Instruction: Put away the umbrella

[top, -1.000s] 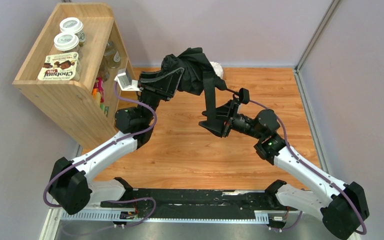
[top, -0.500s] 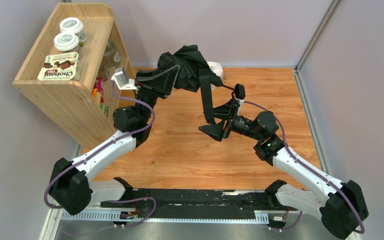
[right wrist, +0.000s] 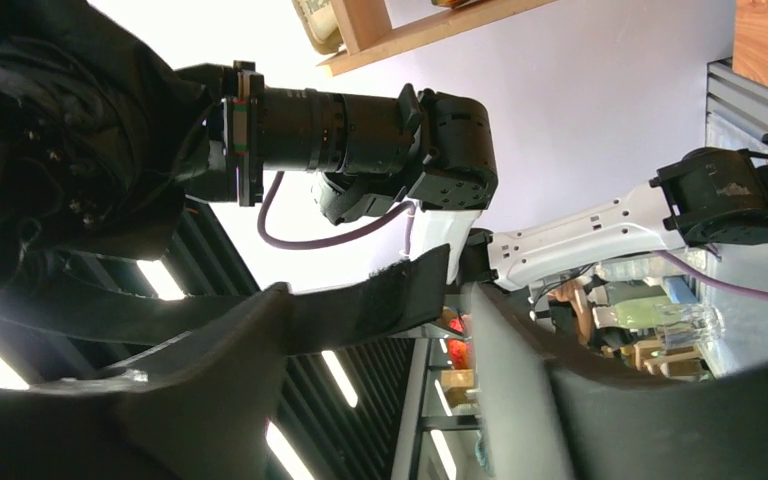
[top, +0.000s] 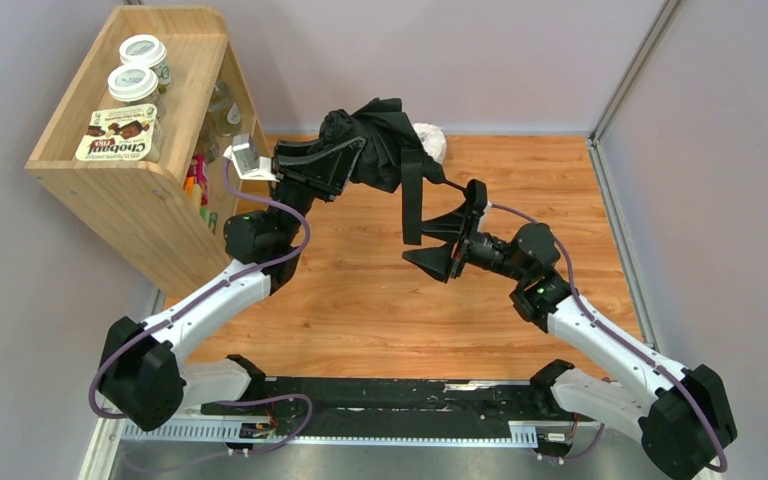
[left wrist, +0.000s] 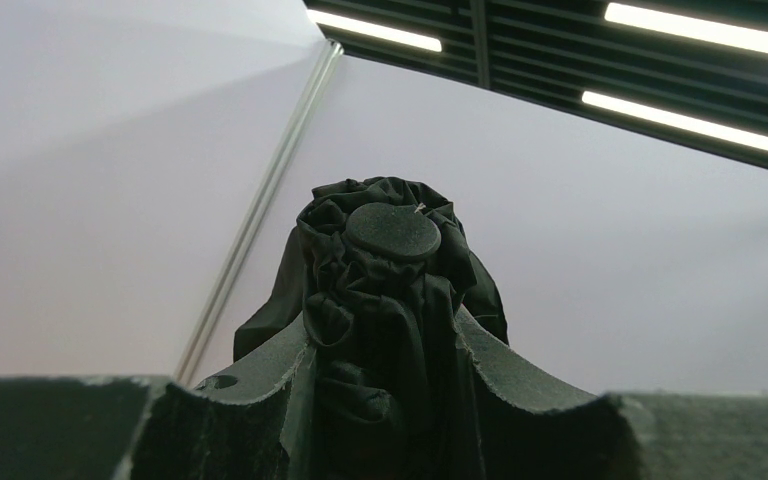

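Observation:
The umbrella (top: 380, 140) is a bunched black fabric bundle held up over the back of the wooden floor. My left gripper (top: 355, 152) is shut on it. In the left wrist view the fabric and round cap (left wrist: 392, 230) fill the gap between the fingers of the left gripper (left wrist: 385, 345). A thin shaft runs right to a small knob (top: 476, 190). The black strap (top: 412, 205) hangs down from the bundle. My right gripper (top: 422, 240) is open around the strap's lower end. In the right wrist view the strap (right wrist: 360, 305) lies across the spread jaws of the right gripper (right wrist: 375, 330), against one finger.
A wooden shelf unit (top: 135, 195) stands at the left, with yogurt cups (top: 134, 84) and a snack box (top: 118, 133) on top and bottles inside. A white object (top: 430, 140) lies behind the umbrella. Grey walls close in the floor (top: 360, 290) at the back, left and right.
My right gripper has opened wider, so the strap now hangs loose between its jaws. The left gripper with the bundle has barely moved.

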